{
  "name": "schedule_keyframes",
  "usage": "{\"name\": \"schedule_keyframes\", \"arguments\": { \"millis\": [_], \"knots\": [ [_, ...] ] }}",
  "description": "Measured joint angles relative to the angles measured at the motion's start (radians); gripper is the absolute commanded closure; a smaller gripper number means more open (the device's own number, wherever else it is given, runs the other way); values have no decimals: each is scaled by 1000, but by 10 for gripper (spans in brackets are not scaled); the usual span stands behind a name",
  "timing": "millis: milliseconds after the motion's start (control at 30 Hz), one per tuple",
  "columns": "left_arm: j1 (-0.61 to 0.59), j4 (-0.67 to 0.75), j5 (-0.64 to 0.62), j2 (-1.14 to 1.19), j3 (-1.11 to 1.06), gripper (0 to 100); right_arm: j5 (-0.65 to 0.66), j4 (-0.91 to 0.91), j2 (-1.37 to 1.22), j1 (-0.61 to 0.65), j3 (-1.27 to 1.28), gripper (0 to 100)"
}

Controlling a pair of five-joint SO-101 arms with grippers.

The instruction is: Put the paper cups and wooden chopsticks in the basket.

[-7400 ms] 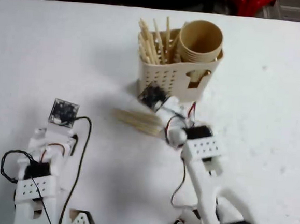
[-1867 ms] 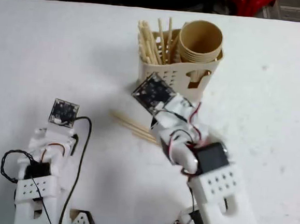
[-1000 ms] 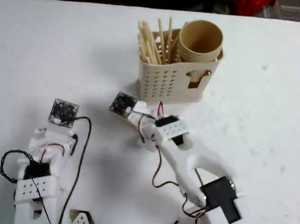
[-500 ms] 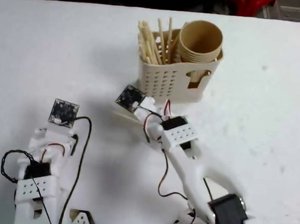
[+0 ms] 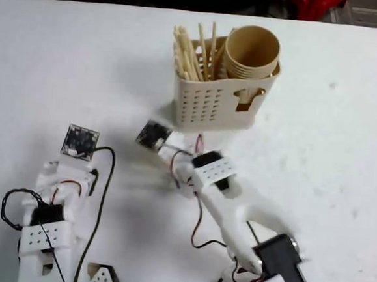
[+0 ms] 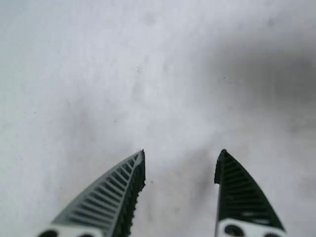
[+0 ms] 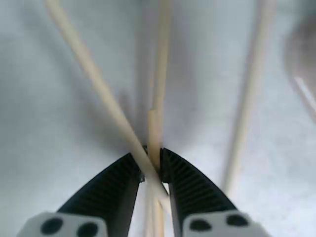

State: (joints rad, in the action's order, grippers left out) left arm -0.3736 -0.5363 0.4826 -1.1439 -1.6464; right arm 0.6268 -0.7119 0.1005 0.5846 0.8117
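Right gripper: set low on the table before the basket, clamped on loose chopsticks. Left gripper: held parted, well away from the basket. Cups: stacked inside the basket.

Matt wooden chopsticks, perforated plastic basket

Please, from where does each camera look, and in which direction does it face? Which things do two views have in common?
High view: fixed above the table, facing down on the basket with paper cups; the left arm and right arm show.
Left wrist view: on the left arm, facing the table surface; its open left claw shows.
Right wrist view: on the right arm, facing the table and wooden chopsticks; the right claw is shut on some.
Shared: the white table appears in all three.
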Motion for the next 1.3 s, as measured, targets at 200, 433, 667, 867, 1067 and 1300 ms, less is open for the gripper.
{"name": "schedule_keyframes", "arguments": {
  "millis": [200, 433, 667, 867, 1067, 1300],
  "knots": [
    [0, 0, 0, 0, 0, 766, 0, 2, -21, 34, 0, 820],
    [0, 0, 0, 0, 0, 766, 0, -28, 40, 28, 2, 864],
    [0, 0, 0, 0, 0, 766, 12, -23, 63, -32, 2, 865],
    [0, 0, 0, 0, 0, 766, 40, 2, -38, -35, -18, 916],
    [0, 0, 0, 0, 0, 766, 40, 2, -74, -43, -52, 982],
    [0, 0, 0, 0, 0, 766, 40, -9, -66, -43, -55, 982]
  ]
}}
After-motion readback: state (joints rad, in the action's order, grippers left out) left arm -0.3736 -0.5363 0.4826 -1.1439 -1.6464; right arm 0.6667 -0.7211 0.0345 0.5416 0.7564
